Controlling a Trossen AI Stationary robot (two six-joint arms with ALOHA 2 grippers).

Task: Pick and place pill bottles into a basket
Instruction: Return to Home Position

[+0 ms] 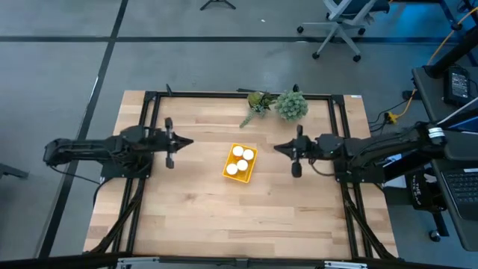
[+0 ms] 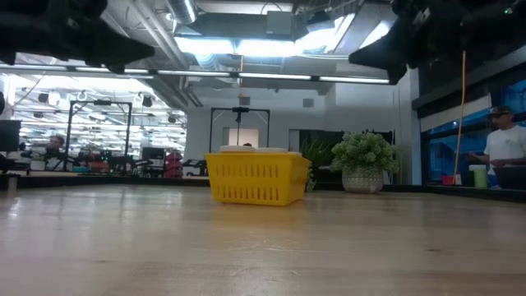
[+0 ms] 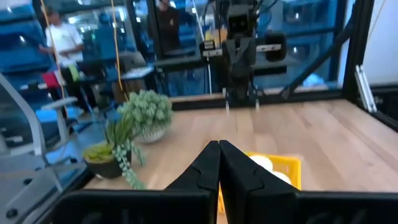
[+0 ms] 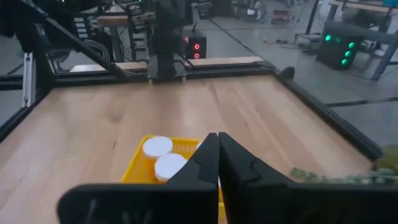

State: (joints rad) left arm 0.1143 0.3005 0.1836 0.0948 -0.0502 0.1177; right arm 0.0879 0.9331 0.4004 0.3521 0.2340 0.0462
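Left arm stretched level above table's left side. Left gripper points right toward basket, fingers pressed together, holding nothing. Right arm reaches in from right side. Right gripper also closed and empty, not touching basket. Basket at table centre, between the 2 grippers. 4 pill bottles upright inside, white caps up. 2 green plants at far edge, behind basket. Person in room beyond, right.
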